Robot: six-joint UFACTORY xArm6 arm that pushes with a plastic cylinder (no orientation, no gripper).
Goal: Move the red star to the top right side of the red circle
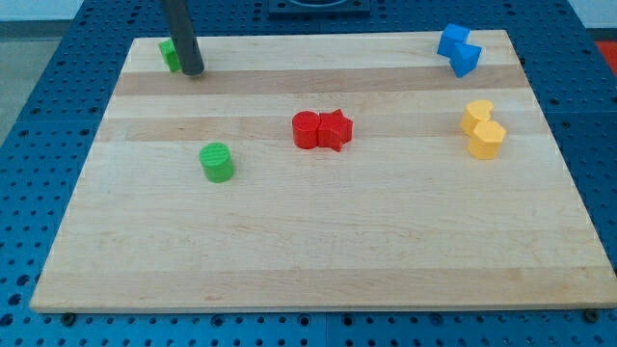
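Note:
The red circle (306,129) sits near the middle of the wooden board (318,241). The red star (335,129) touches it on the view's right side, level with it. My tip (192,70) is at the board's top left corner, far to the view's left and above both red blocks. It stands right beside a green block (170,53) that the rod partly hides, so its shape is unclear.
A green circle (217,162) lies left of the red pair. Two blue blocks (459,49) touch at the top right corner. Two yellow blocks (482,129) touch near the right edge.

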